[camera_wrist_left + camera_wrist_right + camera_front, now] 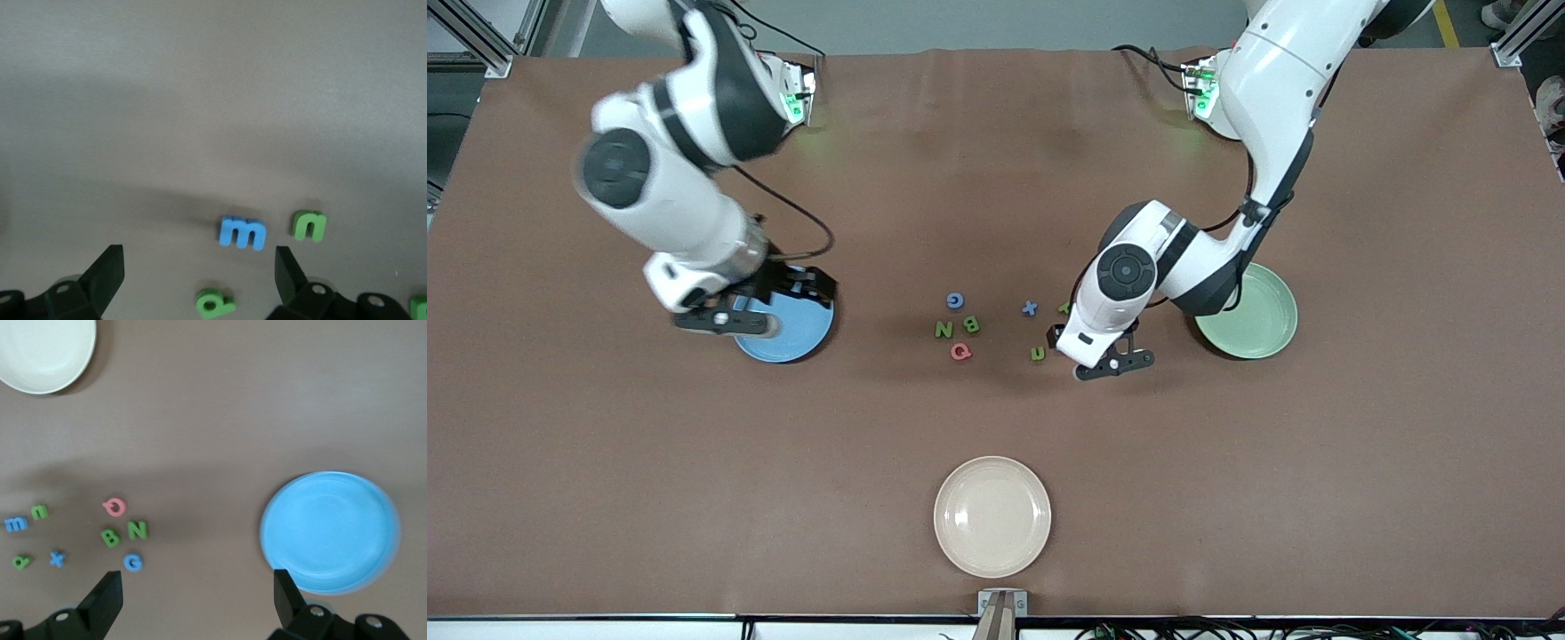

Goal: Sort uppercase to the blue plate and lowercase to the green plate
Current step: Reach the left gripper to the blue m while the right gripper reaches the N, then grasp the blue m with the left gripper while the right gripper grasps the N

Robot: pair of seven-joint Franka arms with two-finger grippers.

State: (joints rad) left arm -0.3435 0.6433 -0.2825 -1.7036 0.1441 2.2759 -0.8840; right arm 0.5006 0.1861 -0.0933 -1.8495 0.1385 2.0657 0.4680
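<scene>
The uppercase letters lie mid-table in a cluster: blue G (955, 300), green B (971, 324), green N (943, 330), red Q (960, 352). Toward the left arm's end lie the lowercase blue x (1030, 308) and green n (1038, 354); green p (1064, 308) peeks out beside the arm. My left gripper (1112, 363) hangs open low over the lowercase group. In its wrist view p (215, 303) lies under the gap and blue m (242, 233) and n (309, 225) lie just ahead. My right gripper (725, 320) hovers open and empty over the blue plate (796, 333). The green plate (1263, 320) sits partly under the left arm.
A cream plate (992, 516) rests near the table's front edge, nearer the front camera than the letters. It also shows in the right wrist view as the cream plate (40, 353), with the blue plate (330, 532) beside the gripper. Brown tabletop surrounds everything.
</scene>
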